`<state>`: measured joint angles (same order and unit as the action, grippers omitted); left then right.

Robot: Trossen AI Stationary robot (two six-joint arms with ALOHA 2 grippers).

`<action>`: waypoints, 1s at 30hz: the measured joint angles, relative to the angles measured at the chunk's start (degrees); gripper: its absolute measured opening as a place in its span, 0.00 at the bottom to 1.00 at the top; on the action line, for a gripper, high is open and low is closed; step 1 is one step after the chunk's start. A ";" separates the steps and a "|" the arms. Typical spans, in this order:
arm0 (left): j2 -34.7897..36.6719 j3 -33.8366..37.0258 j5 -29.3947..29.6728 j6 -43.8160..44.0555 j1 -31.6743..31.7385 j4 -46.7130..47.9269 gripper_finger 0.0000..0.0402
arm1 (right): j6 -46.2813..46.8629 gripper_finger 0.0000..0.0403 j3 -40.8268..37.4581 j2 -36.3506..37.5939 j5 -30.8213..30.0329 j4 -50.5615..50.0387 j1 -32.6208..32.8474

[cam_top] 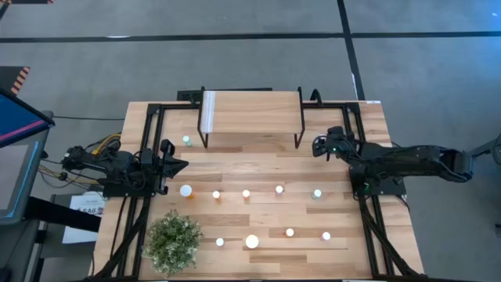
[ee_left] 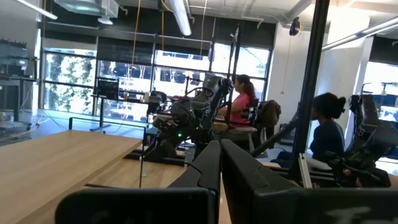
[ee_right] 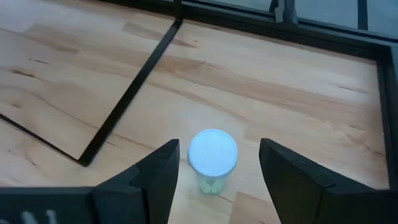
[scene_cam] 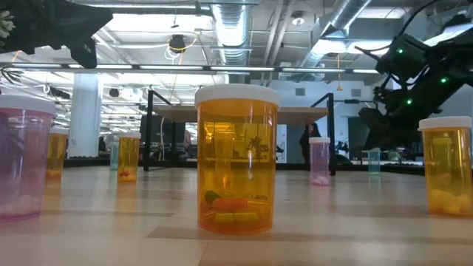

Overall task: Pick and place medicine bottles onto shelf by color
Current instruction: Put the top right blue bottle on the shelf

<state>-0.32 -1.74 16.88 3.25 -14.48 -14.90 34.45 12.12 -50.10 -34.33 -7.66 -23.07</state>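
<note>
the right gripper is hanging over the table near the right leg of the shelf, and its two fingers are spread wide apart. a small teal-green bottle with a white cap is standing upright between the fingers. the fingers are not touching it.

the left gripper is waiting at the left side of the table, and its fingers are pressed together with nothing in them.

the shelf is sitting at the far middle of the table on thin black legs. its top is showing no bottles on it.

the other medicine bottles are standing on the table in front of the shelf. one teal-green bottle is sitting near the left leg of the shelf. another teal-green bottle is standing near the right arm. a row of small bottles is running across the middle of the table, and more are standing nearer the front edge. a bigger orange bottle is standing close to the low camera, with pills lying at its bottom. a pink bottle is standing to one side of it.

a green plant is sitting at the front left corner.

people are sitting in the room behind the table.
</note>
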 joint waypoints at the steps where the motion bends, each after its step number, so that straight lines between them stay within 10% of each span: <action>1: 0.00 0.00 0.00 0.00 0.00 0.02 0.00 | -0.01 0.59 0.00 -0.69 0.00 0.48 0.00; 20: -0.01 -0.02 0.00 0.25 -0.01 1.05 0.00 | -0.63 0.31 0.00 -5.73 1.22 4.00 -1.81; 30: -0.02 -0.02 0.00 0.24 0.00 1.07 0.00 | -1.51 0.32 0.00 -3.56 3.25 3.67 -1.70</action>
<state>-0.34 -1.76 16.88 3.49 -14.48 -13.82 32.94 12.12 -53.66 -31.07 -3.99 -24.77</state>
